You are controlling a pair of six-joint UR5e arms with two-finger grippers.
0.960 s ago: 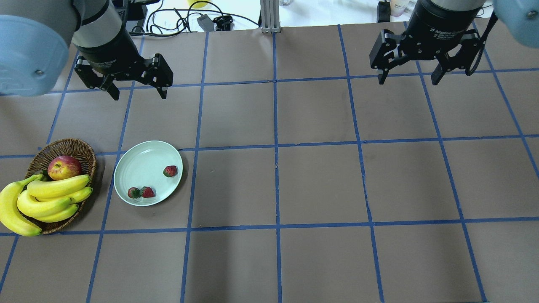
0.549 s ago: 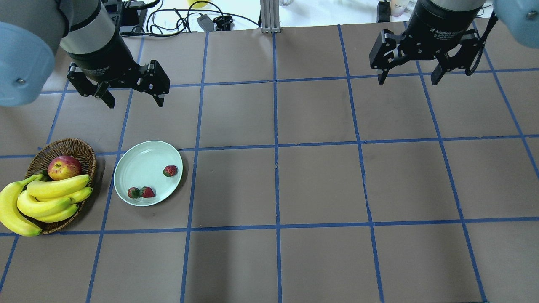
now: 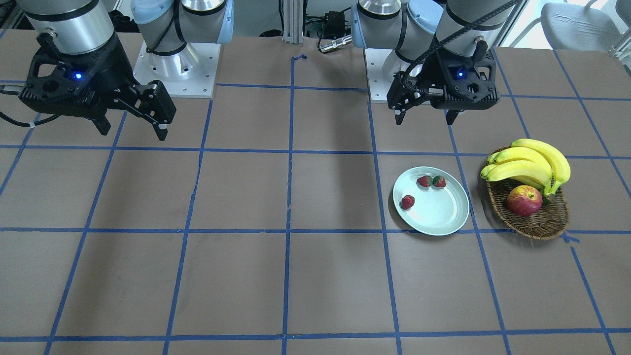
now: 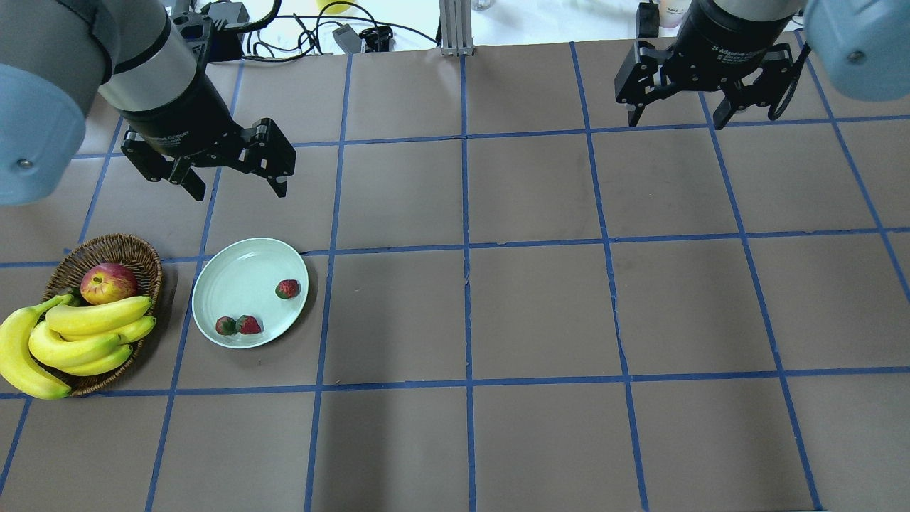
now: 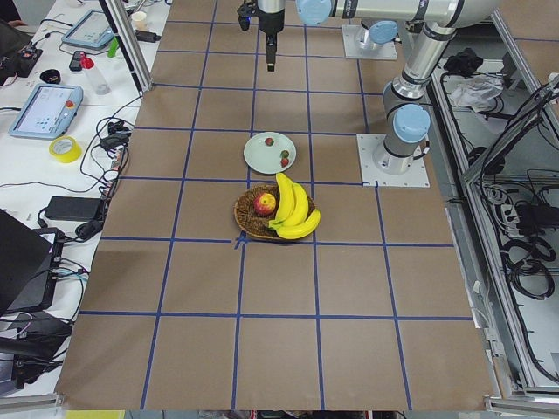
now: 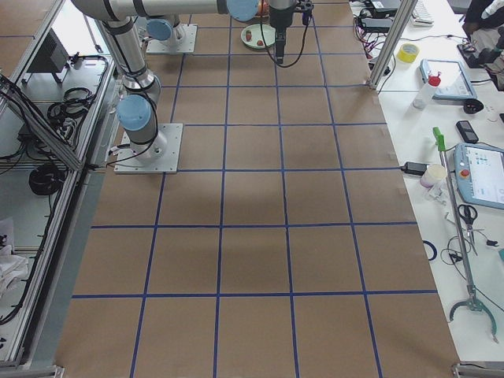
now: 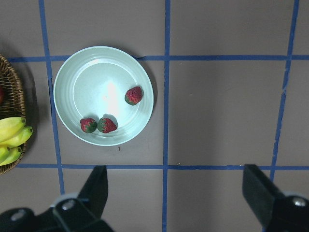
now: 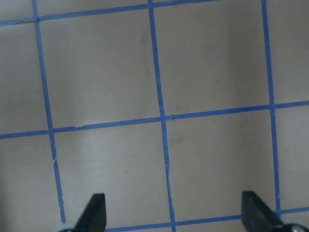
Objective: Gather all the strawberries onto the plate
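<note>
Brown gridded bench [image 3: 246, 197] carries, in the front-facing view, the mint plate [image 3: 438, 217] holding three red strawberries [image 3: 407, 202], two touching, beside a wicker basket [image 3: 542, 228] of bananas [image 3: 527, 165] and an apple [image 3: 524, 200]; overhead, left jaws and right jaws hang wide and empty, apart from the plate; the left wrist view sees the berries unobstructed.

Brown table [image 4: 540, 306], blue tape grid all across it. The plate [image 4: 234, 277] is pale mint-green and glossy; the strawberries [image 4: 287, 289] are red with green caps, one showing more green. The basket [image 4: 146, 259] is brown woven wicker, holding yellow bananas [image 4: 85, 327] and a red-and-yellow apple [image 4: 108, 282]. The left gripper [image 4: 239, 192] and right gripper [image 4: 676, 123] are both black.
</note>
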